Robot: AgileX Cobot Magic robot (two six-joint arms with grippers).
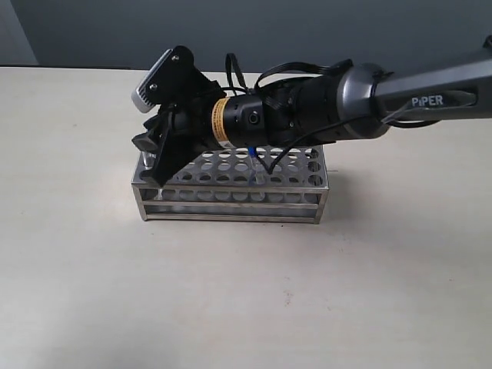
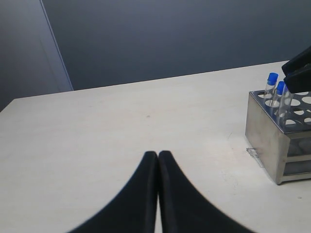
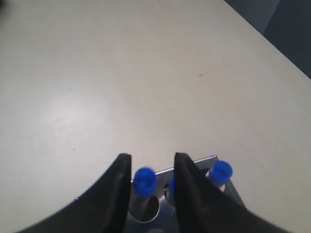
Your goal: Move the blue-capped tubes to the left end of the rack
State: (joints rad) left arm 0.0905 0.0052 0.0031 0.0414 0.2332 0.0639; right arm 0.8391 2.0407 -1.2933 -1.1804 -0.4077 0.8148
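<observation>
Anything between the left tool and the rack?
Left wrist view: only bare table between the left tool and the rack, apart from a small clear scrap at the rack's foot.

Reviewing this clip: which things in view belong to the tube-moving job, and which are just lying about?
Part of the job:
- blue-capped tubes
- rack
- right gripper, jaws on either side of one tube

Just lying about:
- small clear scrap on the table beside the rack
- left gripper, shut, off to the side of the rack
</observation>
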